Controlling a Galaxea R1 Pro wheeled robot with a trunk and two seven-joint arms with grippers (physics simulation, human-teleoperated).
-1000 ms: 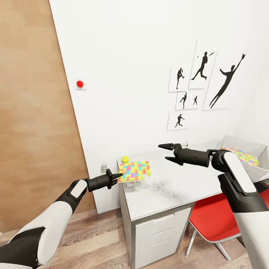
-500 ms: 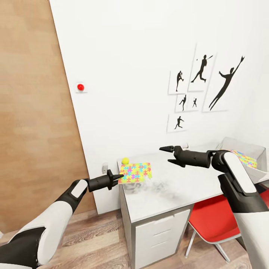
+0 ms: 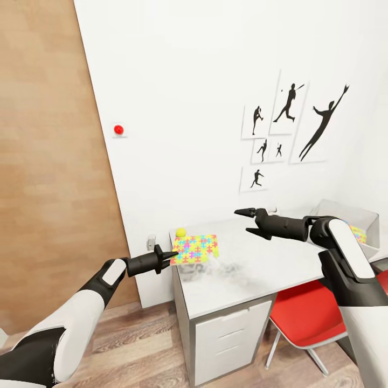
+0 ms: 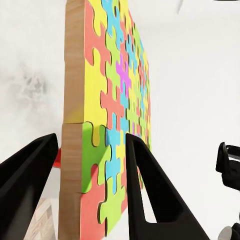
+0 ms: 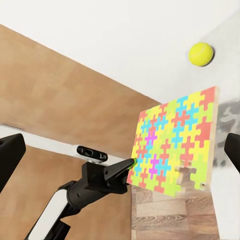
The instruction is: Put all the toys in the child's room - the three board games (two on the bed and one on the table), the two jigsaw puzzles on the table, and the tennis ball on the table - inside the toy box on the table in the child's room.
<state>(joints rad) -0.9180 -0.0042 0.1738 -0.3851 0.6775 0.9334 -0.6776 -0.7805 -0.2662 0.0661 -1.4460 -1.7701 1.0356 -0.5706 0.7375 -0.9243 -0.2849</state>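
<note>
— Puzzles first: how many can be counted?

— Two. One jigsaw puzzle (image 3: 194, 249) is held flat and raised over the near-left corner of the table (image 3: 258, 275). A second puzzle (image 3: 357, 234) lies inside the toy box (image 3: 345, 213) at the table's far right end.

— What holds the raised one?

— The left gripper (image 3: 169, 254), its two dark fingers (image 4: 150, 190) closed on the puzzle's edge, one on each face. That arm reaches forward and low from the left, forearm about level.

— Other toys?

— One tennis ball (image 3: 181, 231), yellow-green, sits on the table by the wall, just behind the held puzzle.

— And the other arm?

— The right gripper (image 3: 250, 221) hovers above the table's middle, arm bent at the elbow and pointing left toward the puzzle. Its jaws stand apart and carry nothing.

— Anything under the table?

— One red chair (image 3: 304, 318) on the right, white drawers (image 3: 229, 339) on the left.
</note>
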